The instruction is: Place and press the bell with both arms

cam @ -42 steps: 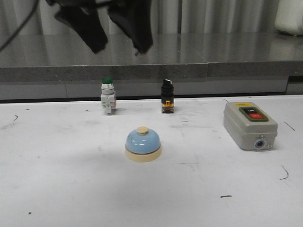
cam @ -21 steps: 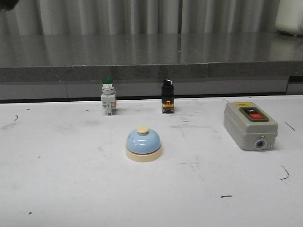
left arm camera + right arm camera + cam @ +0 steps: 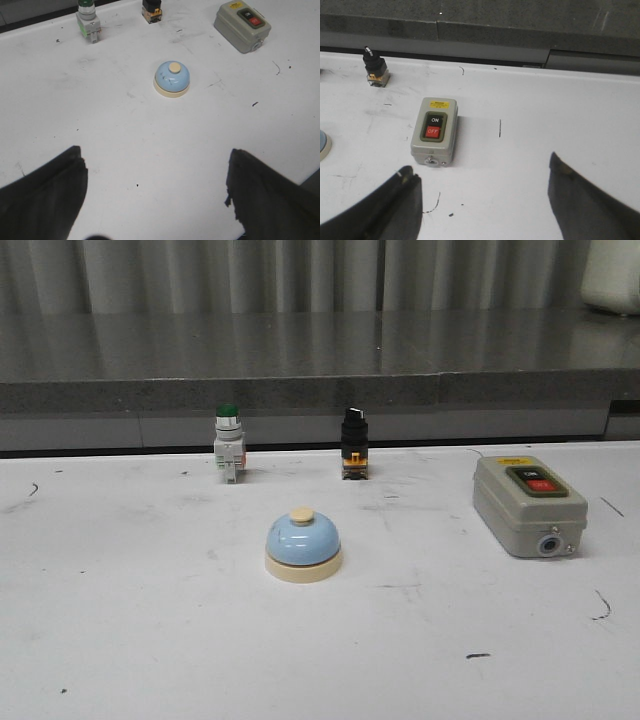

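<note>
The bell (image 3: 303, 546), a light-blue dome on a cream base with a cream button, stands upright near the middle of the white table (image 3: 120, 640). The left wrist view shows the bell (image 3: 172, 79) well ahead of my open left gripper (image 3: 155, 165), whose black fingers (image 3: 47, 192) hang apart above bare table. In the right wrist view only an edge of the bell (image 3: 324, 145) shows at the frame's side. My right gripper (image 3: 482, 172) is open too, with nothing between its fingers (image 3: 395, 202). Neither arm shows in the front view.
A grey switch box (image 3: 527, 504) with black and red buttons sits on the right, and it shows as the switch box (image 3: 434, 131) just ahead of my right gripper. A green-capped push button (image 3: 228, 455) and a black knob switch (image 3: 353, 443) stand at the table's back. Behind them runs a dark ledge (image 3: 320, 390).
A second ago black gripper fingers hung at the top left of the front view; they have moved out of that view. The bell and the other objects have not moved.
</note>
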